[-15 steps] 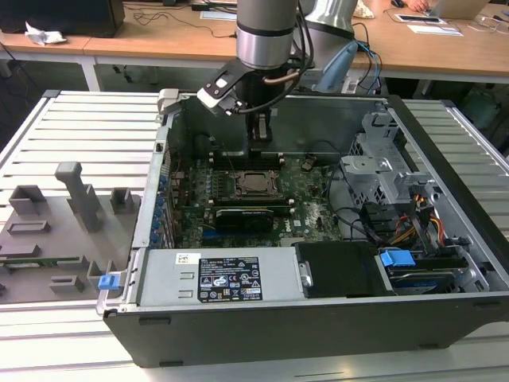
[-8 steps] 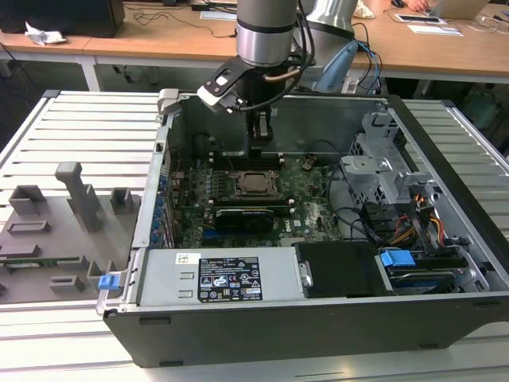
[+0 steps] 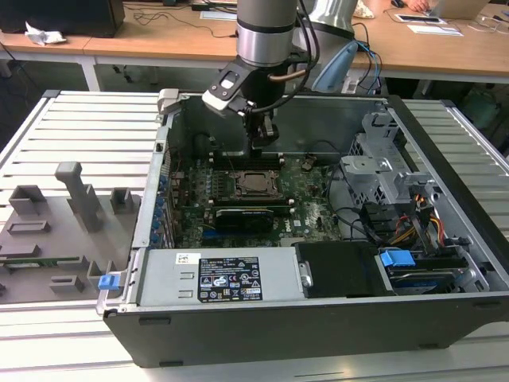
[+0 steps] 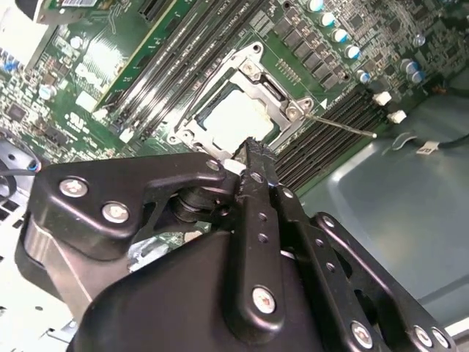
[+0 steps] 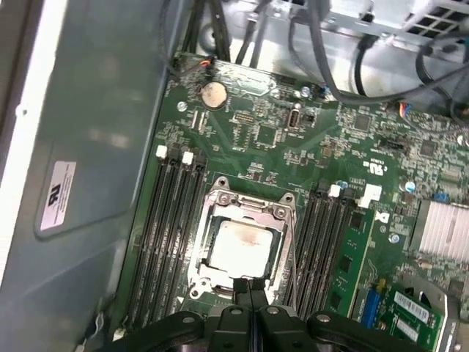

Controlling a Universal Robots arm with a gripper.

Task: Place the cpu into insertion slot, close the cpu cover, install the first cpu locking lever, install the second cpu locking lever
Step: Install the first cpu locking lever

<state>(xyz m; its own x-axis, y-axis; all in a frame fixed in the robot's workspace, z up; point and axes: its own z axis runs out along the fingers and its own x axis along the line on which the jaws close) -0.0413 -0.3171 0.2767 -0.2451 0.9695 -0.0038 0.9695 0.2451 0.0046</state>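
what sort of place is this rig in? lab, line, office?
Likely a robotics lab bench in an office-like room: an open computer case on a slatted metal table, grey fixture blocks at the exterior view's left, wooden desks with papers behind the robot arm.

Room lies open above the cpu cover (image 5: 245, 209), hemmed by the case wall (image 3: 318, 119) beyond, the drive cage (image 3: 380, 155) at the exterior view's right and the expansion card (image 3: 250, 215).
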